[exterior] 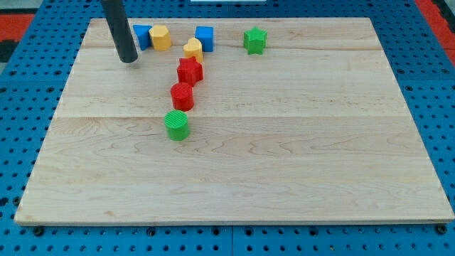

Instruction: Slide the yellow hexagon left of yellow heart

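Note:
The yellow hexagon (pixel 161 37) sits near the board's top edge, touching a blue block (pixel 143 35) on its left. The yellow heart (pixel 193 49) lies to the hexagon's right and slightly lower, just left of a blue cube (pixel 205 38). My tip (pixel 129 58) rests on the board to the lower left of the blue block and the hexagon, a short gap away from both.
A red star (pixel 190 70) sits just below the heart, a red cylinder (pixel 182 96) below that, and a green cylinder (pixel 177 124) lower still. A green star (pixel 254 40) lies at the top right. The wooden board (pixel 298 142) lies on a blue pegboard.

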You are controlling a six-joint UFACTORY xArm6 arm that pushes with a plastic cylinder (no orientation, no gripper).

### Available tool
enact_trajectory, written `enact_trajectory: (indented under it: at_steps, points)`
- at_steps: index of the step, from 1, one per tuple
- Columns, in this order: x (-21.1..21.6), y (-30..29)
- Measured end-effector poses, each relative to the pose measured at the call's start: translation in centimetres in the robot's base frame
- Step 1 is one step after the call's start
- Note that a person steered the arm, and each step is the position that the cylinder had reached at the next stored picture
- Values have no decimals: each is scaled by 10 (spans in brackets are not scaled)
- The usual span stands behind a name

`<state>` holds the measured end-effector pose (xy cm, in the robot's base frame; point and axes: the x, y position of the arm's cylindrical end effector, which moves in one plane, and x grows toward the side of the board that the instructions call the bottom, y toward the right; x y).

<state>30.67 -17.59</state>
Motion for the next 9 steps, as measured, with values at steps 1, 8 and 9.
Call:
enact_trajectory:
  at_steps: [1, 8, 9]
  points:
    - [-8, 38]
    - [-43, 79]
    - [-59, 99]
